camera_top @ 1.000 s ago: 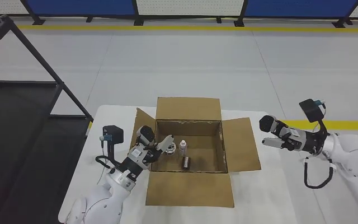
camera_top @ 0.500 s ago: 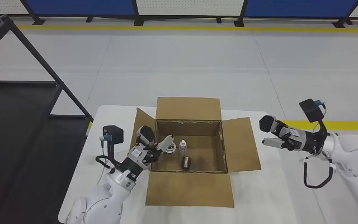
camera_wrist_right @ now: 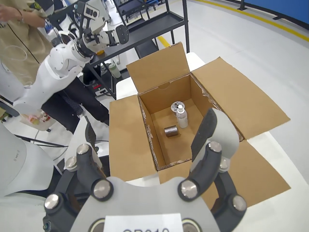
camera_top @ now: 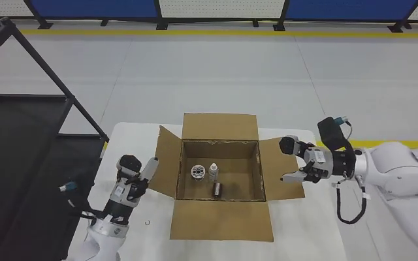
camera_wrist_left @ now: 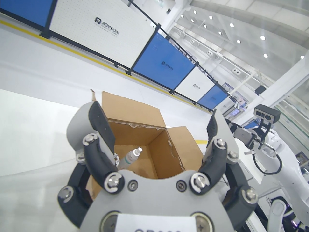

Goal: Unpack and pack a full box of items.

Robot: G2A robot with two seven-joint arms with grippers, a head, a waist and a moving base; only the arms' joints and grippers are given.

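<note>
Fingers [camera_wrist_left: 99, 119] wide apart, empty — left gripper [camera_wrist_left: 154, 114] and right gripper [camera_top: 290, 160] alike | bottle [camera_top: 213, 171], metal cylinder [camera_top: 217, 189] centre-frame in box [camera_top: 222, 222] | advice: enter vertically, clear of flaps.

An open box [camera_top: 222, 222] of matt brown corrugated cardboard, its torn edges rough and ragged, stands on a smooth white counter [camera_top: 307, 225] with a faint sheen. Inside are a short cylinder [camera_wrist_right: 171, 131] of dull grey metal, a clear plastic bottle [camera_wrist_right: 181, 118] with a white cap, and a round silvery piece [camera_wrist_right: 176, 105]. The left gripper [camera_wrist_left: 154, 114] and right gripper [camera_wrist_right: 149, 126] have matt grey shells, black rubbery pads [camera_wrist_left: 100, 119] and shiny metal screws [camera_wrist_left: 113, 181].
</note>
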